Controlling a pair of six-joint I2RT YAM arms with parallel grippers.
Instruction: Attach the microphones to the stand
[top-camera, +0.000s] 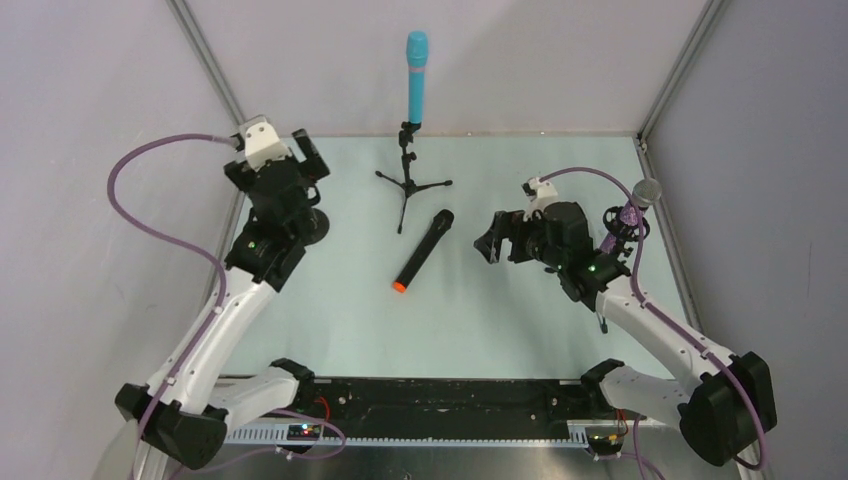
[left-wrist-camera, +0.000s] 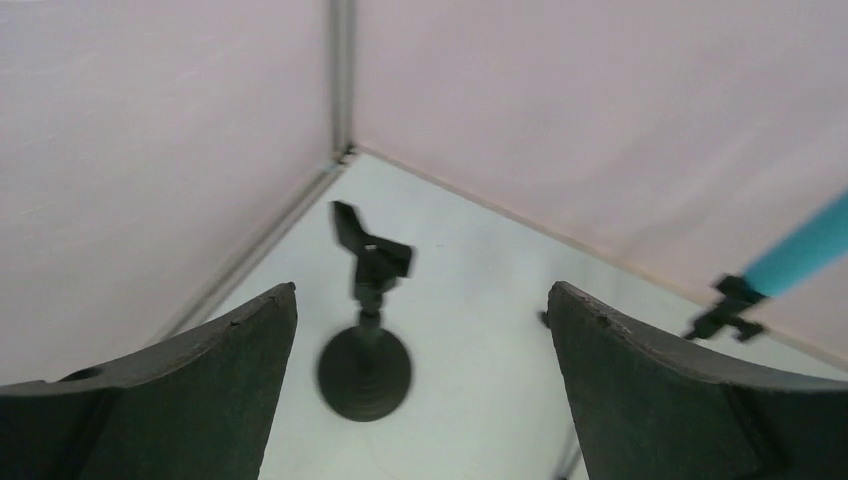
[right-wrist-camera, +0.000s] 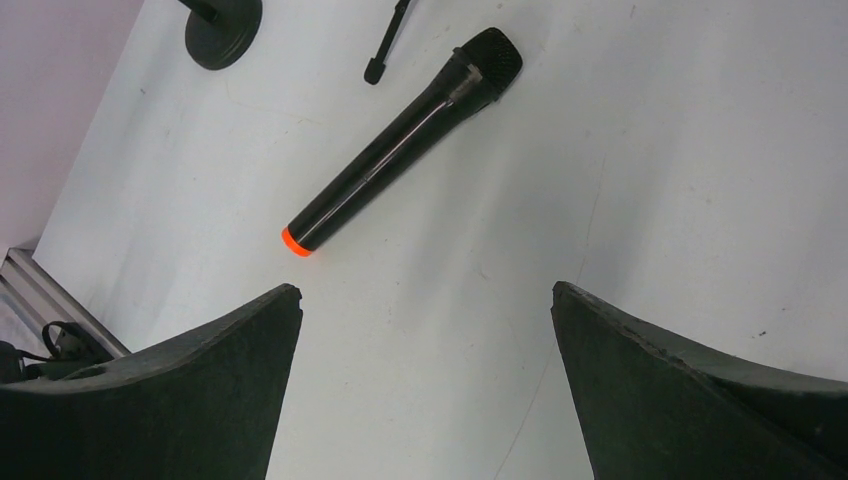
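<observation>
Black microphone (right-wrist-camera: 400, 150): glossy, orange-ended, laid flat.
Turquoise microphone (top-camera: 416, 78): held upright in stand (top-camera: 407, 165).
Left gripper (left-wrist-camera: 420, 300): spread wide.
Right gripper (right-wrist-camera: 425, 300): spread wide.

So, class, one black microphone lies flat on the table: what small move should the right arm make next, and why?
Probably lower the right gripper forward onto the black microphone at mid-barrel. Its jaws stand open and empty, the microphone lies loose just ahead of them, and the round-based stand has an empty clip waiting.
</observation>
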